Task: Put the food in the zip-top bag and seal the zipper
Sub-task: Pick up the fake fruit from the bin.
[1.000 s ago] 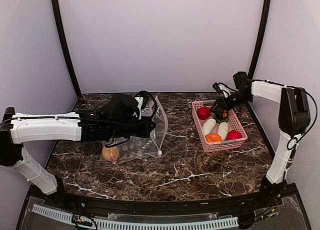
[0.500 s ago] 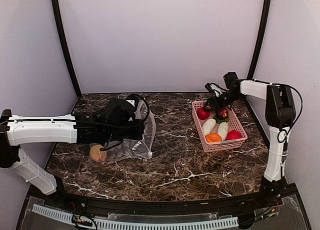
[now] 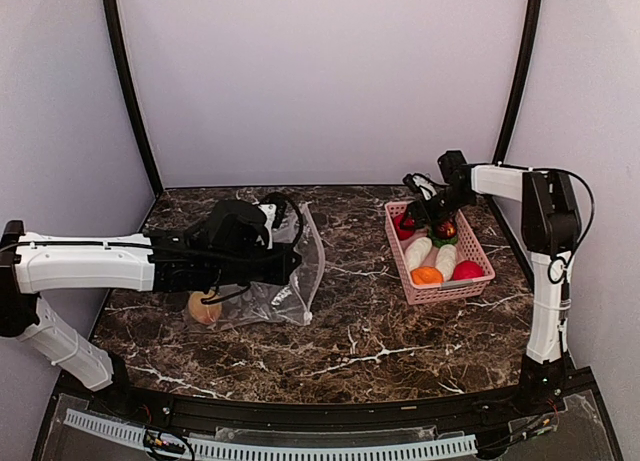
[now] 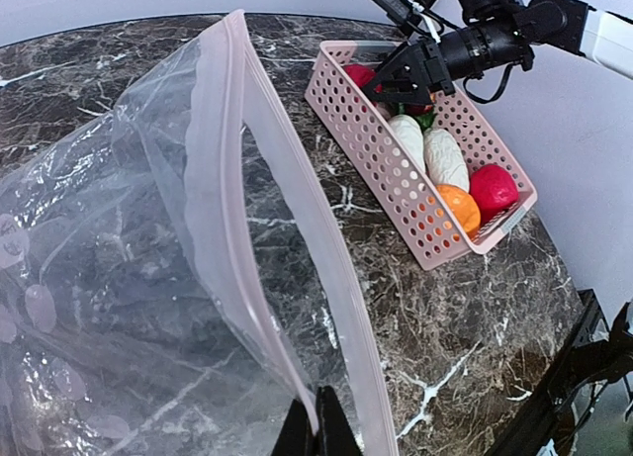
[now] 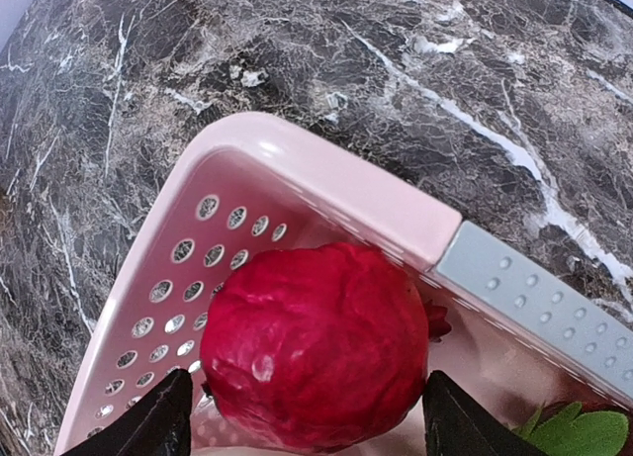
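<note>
My left gripper [image 4: 318,421] is shut on the pinkish zipper strip [image 4: 229,179] of the clear zip-top bag [image 4: 99,278] and holds its mouth open. In the top view the bag [image 3: 275,296] lies left of centre with a yellowish-tan fruit [image 3: 205,308] inside. My right gripper [image 5: 307,409] is open, its jaws on either side of a red fruit [image 5: 316,337] in the far left corner of the pink basket [image 5: 326,179]. The basket [image 3: 450,293] also holds two white oblong pieces [image 3: 418,251], an orange one [image 3: 427,276], a red one [image 3: 467,271] and a dark maroon one [image 3: 445,229].
The basket's perforated wall [image 4: 376,169] faces the bag mouth across dark marble table [image 3: 370,321]. The left arm [image 3: 90,261] lies across the left side of the table. Black frame posts stand at the back corners.
My right gripper moved left and down to the red fruit in the basket's far corner. My left gripper shifted the bag left, then a little back right.
</note>
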